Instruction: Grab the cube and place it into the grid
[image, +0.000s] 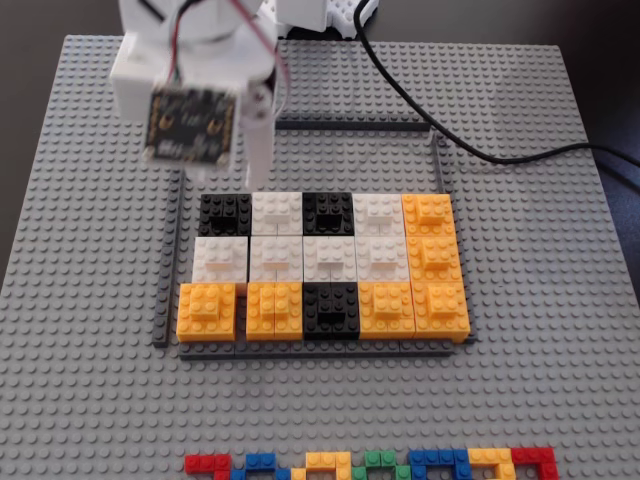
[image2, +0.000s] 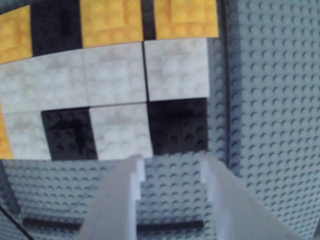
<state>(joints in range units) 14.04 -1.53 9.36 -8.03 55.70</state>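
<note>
A: Fixed view first. What do we record?

B: We see the grid (image: 325, 275) on the grey studded baseplate (image: 520, 300), framed by thin dark grey strips (image: 170, 265). It holds three rows of five blocks. In the far row, left to right in this view, stand black, white, black, white, orange. The middle row is four white blocks and one orange. The near row reads orange, orange, black, orange, orange.

A: And the arm?

B: The white arm (image: 195, 60) hangs over the far left of the plate, with the jaws (image: 258, 165) pointing down just beyond the grid's far row, near the black cube (image: 225, 214) at the far left corner. A black cable (image: 440, 125) runs off to the right. A row of small multicoloured bricks (image: 370, 463) lies along the near edge.

A: Wrist view?

B: The jaws (image2: 172, 167) enter from the bottom edge, standing apart with nothing between them (only bare baseplate (image2: 270, 100) shows in the gap). Just ahead of them sits the grid (image2: 115, 90); the black cube (image2: 177, 125) lies seated in the nearest row, close to the right-hand tip, with a white block (image2: 122, 132) beside it.
</note>
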